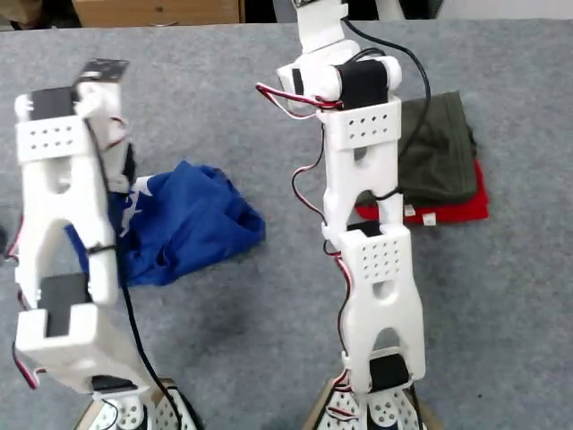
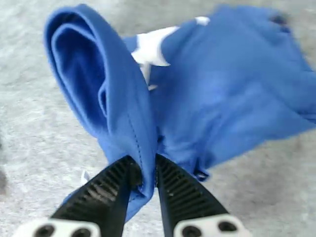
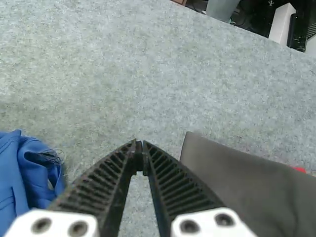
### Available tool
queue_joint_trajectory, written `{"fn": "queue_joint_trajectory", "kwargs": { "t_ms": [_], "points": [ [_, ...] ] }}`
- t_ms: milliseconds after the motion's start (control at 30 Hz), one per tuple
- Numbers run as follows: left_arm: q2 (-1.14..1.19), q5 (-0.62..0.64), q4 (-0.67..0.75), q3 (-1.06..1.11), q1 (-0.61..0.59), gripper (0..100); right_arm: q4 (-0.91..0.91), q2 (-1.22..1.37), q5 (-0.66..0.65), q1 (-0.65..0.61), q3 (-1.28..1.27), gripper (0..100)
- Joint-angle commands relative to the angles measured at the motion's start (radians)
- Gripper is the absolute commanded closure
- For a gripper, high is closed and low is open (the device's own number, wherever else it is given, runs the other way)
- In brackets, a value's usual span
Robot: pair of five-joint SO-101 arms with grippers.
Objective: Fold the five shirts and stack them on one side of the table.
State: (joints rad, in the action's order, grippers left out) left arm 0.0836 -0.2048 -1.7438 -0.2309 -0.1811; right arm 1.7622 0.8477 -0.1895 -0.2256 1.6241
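the left gripper (image 2: 143,167) is clamped on a fold of the blue shirt (image 2: 222,98). its two black ribbed fingers (image 2: 111,185) pinch a stitched edge of the cloth between them. above the pinch the cloth rises in a rounded loop. the other part of the shirt spreads out crumpled on the grey table (image 2: 39,148). a white patch (image 2: 153,47) shows among the blue folds.

in the high view the blue shirt (image 1: 192,224) lies as an unfolded heap on the table (image 1: 501,305). it sits just beside the left arm (image 1: 63,224) and between the two arms. the left arm stands over the shirt's left edge.

the right gripper (image 3: 138,144) has its fingers together, with the tips touching and nothing between them. it hangs over bare table. the green shirt (image 3: 237,182) is just to one side of it, and the blue shirt (image 3: 24,173) is to the other side.

the green shirt (image 1: 439,152) is folded and lies on top of the red shirt (image 1: 466,208). red shows along the stack's near and right edges. the stack sits on the right side of the table, just beside the right arm (image 1: 372,179) and well apart from the blue shirt.
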Motion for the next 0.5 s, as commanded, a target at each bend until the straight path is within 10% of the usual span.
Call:
{"fn": "queue_joint_trajectory", "kwargs": {
  "t_ms": [0, 467],
  "points": [
    [-0.078, 0.087, -0.011, 0.015, 0.119, 97, 0.005, -0.059, 0.009, 0.018, 0.047, 98.5],
    [0.094, 0.270, 0.229, 0.015, 0.358, 97, 0.005, -0.061, 0.009, 0.109, 0.045, 98.5]
  ]
}}
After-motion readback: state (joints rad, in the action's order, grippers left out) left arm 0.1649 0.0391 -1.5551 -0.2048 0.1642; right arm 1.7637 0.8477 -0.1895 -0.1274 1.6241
